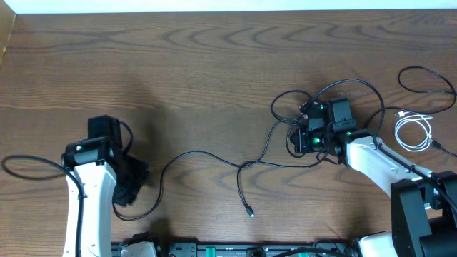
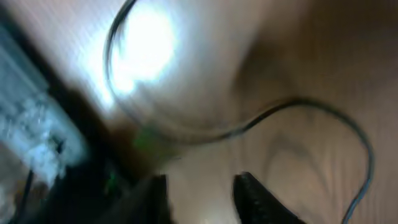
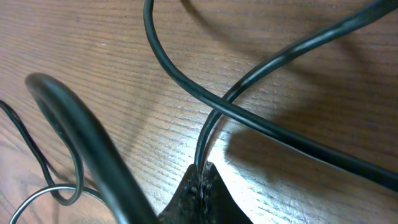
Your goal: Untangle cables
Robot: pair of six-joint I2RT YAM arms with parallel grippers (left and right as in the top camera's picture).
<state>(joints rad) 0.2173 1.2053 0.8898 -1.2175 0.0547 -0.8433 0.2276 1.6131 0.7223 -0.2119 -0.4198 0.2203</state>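
A wide wooden surface point(image 1: 178, 64) carries everything. A coiled white cable point(image 1: 429, 134) lies at the right edge, and a thin dark loop point(image 1: 421, 68) sits above it, both apart from the main knot. The tangle point(image 1: 314, 114) of black loops is bunched right of centre, directly under the right arm's wrist. From it a long black cable point(image 1: 214, 158) trails left across the surface and curls down beside the left arm. A short branch drops to a loose plug point(image 1: 250, 212) near the front edge.

In the right wrist view, two thick strands cross just ahead of the fingers, one lying over the other, and a thinner loop sits at the lower left. The right end effector point(image 3: 202, 186) is pressed together, pinching a black strand point(image 3: 283, 57) that rises straight out of its tip.

The left wrist view is blurred. The left end effector point(image 2: 199, 202) stands parted with bare wood between its fingers point(image 2: 261, 199), holding nothing. A curve of cable arcs across the surface ahead of it, not touching.
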